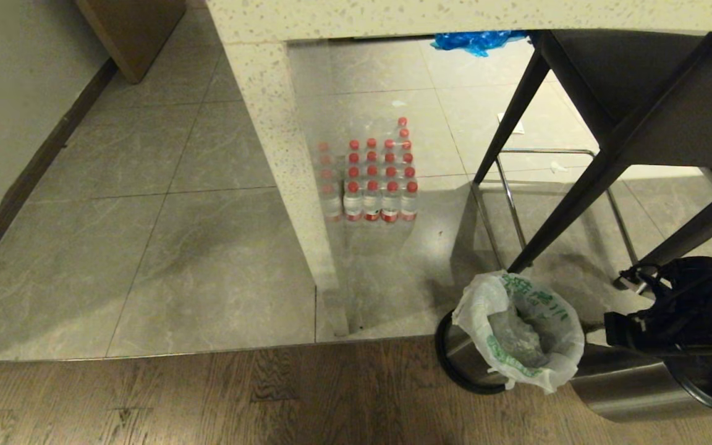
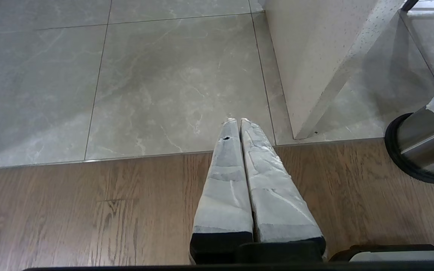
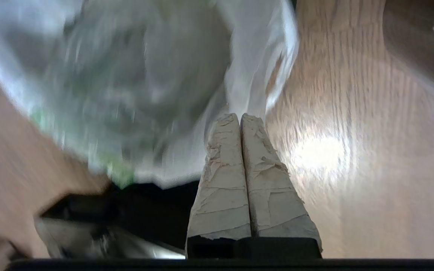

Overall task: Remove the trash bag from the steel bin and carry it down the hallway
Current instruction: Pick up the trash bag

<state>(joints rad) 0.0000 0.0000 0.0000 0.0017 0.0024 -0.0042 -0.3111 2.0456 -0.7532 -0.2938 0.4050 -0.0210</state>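
Trash bag (image 1: 520,330): lining steel bin (image 1: 462,361), rim folded over so it stays put.
Right hand (image 3: 239,117): pinched together near bag edge, gripping nothing; blurred.
Left hand (image 2: 237,121): closed, idle over floor (image 2: 89,210).

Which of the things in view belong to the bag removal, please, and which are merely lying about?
For the job:
- trash bag
- steel bin
- right tool, shut and empty near the bag's edge

Lying about:
- pack of water bottles
- blue plastic
- stool legs

Grey tile floor (image 1: 146,247), wood strip (image 1: 207,395)
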